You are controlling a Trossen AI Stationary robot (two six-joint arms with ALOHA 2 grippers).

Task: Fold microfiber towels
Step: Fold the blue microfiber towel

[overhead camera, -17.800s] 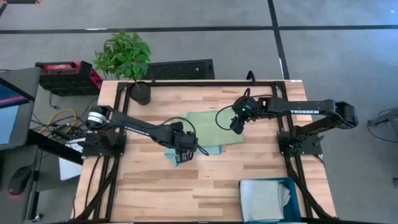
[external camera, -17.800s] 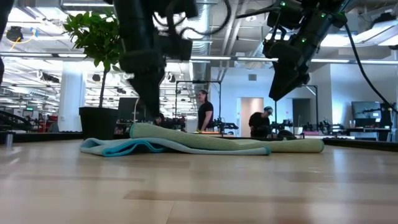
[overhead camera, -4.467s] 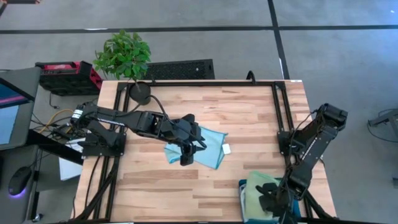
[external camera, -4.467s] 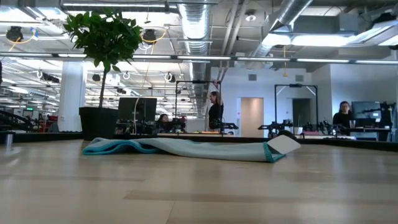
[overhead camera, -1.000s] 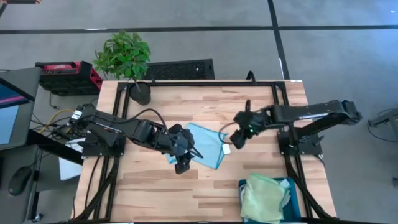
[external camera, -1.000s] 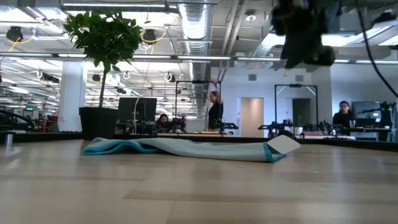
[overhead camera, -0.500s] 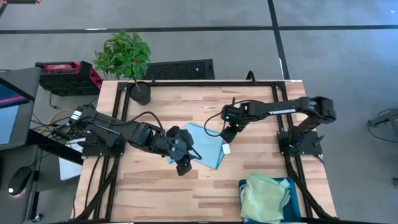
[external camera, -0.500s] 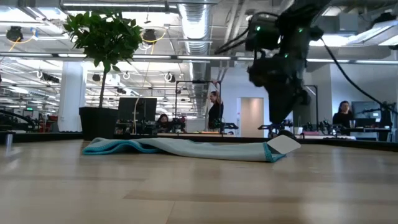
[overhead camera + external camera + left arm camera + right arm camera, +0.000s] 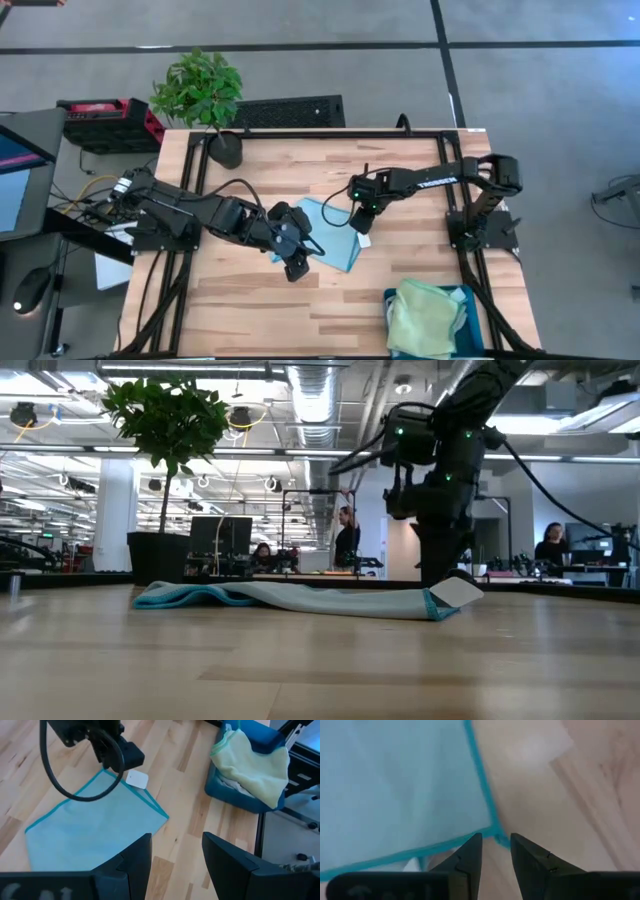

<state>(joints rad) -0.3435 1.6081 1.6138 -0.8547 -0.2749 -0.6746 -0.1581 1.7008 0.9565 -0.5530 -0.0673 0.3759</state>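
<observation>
- Blue towel lies flat near table centre, tag at its 3 o'clock corner.
- Right gripper is down at that corner; fingers apart, a narrow gap, corner edge just in front, nothing grasped.
- Left gripper hovers at towel's 7 o'clock edge, jaws part open, empty.
- Green towel sits in bin at table's 5 o'clock corner, on top of a grey towel.
- Plant at 11 o'clock.
</observation>
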